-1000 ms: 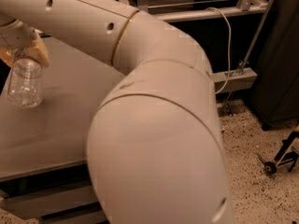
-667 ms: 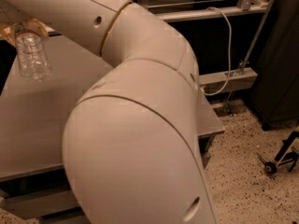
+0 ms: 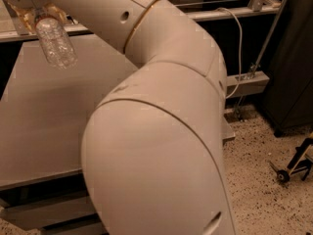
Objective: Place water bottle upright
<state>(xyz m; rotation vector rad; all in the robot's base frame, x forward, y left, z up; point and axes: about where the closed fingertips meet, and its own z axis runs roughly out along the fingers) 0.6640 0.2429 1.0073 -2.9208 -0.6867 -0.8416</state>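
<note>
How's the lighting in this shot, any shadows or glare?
Camera view: dim, warm light; the pale arm fills the foreground without harsh glare. At top left the gripper holds the water bottle, which catches small highlights above the table; the background is dark.

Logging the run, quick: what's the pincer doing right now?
The pincer, top left above the table, is closed on the water bottle, gripping its upper end.

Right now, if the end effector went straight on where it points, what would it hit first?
Probably the table: the end effector, top left, points down over it, and the water bottle it grips would touch first. Depth is unclear.
</note>
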